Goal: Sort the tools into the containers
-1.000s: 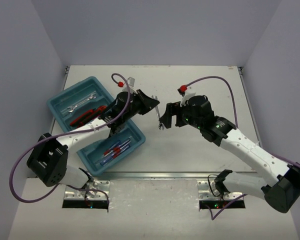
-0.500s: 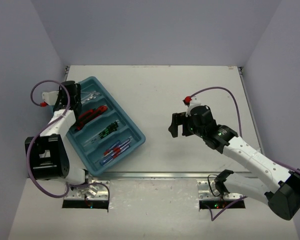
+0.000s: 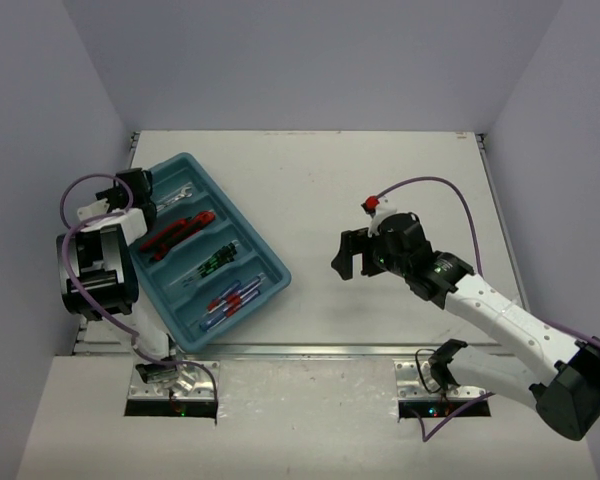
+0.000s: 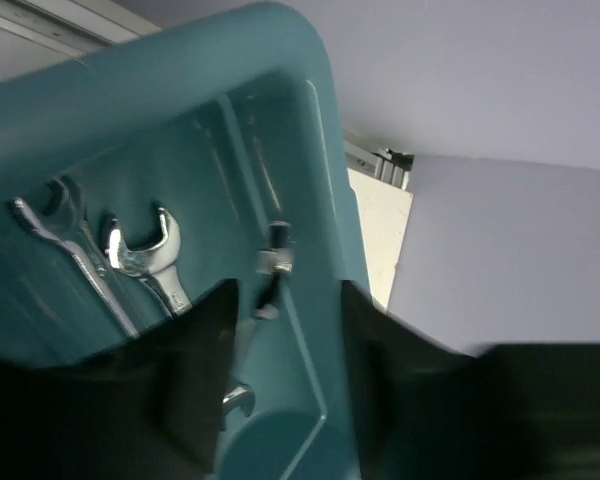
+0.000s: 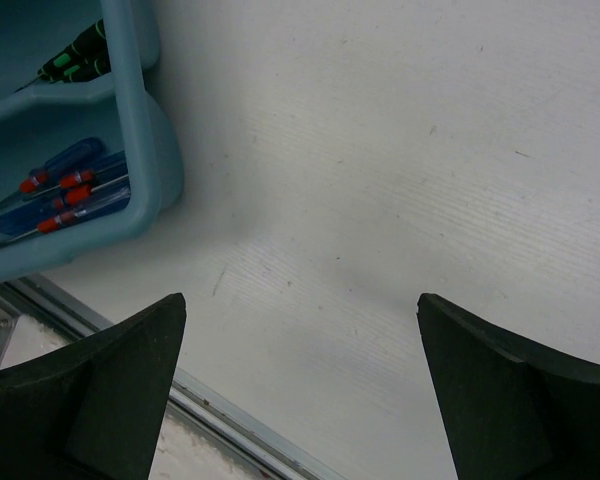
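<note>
The teal tray point(image 3: 242, 215) lies at the table's left with the tools in its long compartments. Silver wrenches point(image 3: 175, 195) fill the far one, then come red-handled pliers point(image 3: 175, 232), black-and-green screwdrivers point(image 3: 213, 262) and blue-and-red screwdrivers point(image 3: 230, 298). My left gripper point(image 3: 140, 190) hangs over the tray's far left corner. In the left wrist view it point(image 4: 287, 290) is open above the wrench compartment. At least three wrenches point(image 4: 145, 255) lie there, and a small silver piece point(image 4: 275, 262) rests by the tray wall point(image 4: 310, 100). My right gripper point(image 3: 352, 255) is wide open over bare table, nothing between its fingers point(image 5: 300, 300).
The right wrist view shows the tray's near corner point(image 5: 145, 130) with the blue-and-red screwdrivers point(image 5: 70, 190), and the table's metal front edge point(image 5: 230, 420) below. Walls close in the table at left, back and right.
The left arm swung from the table's middle to the tray's far left corner, and its jaws have opened. The wrench between the two grippers has left the table's middle. The right gripper drew back slightly.
</note>
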Controlling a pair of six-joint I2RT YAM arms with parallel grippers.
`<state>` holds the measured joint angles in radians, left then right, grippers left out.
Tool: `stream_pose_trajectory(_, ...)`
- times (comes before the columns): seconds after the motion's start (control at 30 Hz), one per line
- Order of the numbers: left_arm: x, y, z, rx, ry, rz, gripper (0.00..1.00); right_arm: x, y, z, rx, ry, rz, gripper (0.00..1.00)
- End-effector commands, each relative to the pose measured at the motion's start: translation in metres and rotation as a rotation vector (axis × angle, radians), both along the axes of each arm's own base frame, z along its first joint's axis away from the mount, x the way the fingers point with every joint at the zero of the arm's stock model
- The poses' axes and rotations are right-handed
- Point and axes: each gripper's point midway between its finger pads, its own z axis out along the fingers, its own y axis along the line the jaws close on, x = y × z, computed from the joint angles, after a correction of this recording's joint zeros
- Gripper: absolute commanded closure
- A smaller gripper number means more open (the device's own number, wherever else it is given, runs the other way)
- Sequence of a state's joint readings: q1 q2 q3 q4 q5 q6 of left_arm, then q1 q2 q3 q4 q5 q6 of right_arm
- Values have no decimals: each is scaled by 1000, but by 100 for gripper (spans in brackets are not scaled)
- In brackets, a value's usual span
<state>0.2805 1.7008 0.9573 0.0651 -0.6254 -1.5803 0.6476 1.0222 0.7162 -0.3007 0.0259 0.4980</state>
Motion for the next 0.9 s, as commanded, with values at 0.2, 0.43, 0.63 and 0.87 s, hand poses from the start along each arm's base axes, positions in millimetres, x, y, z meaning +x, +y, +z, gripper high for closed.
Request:
stream_pose_trajectory(0.2, 32, -4, 69, 12, -243, -94, 1, 6, 12, 7, 41, -16, 32, 3)
stream_pose_trajectory(0.43, 26, -63, 161, 159, -254, -513, 0, 16, -6, 15, -21, -57, -52, 1)
stream_pose_trajectory(0.63, -8, -164, 186, 495, -57, -1084, 0, 27, -48, 40, -133, -138, -241, 1)
stream_pose_trajectory(0.87, -117, -212, 174, 774, 213, -1251, 0, 18, -95, 80, -244, -216, -367, 1)
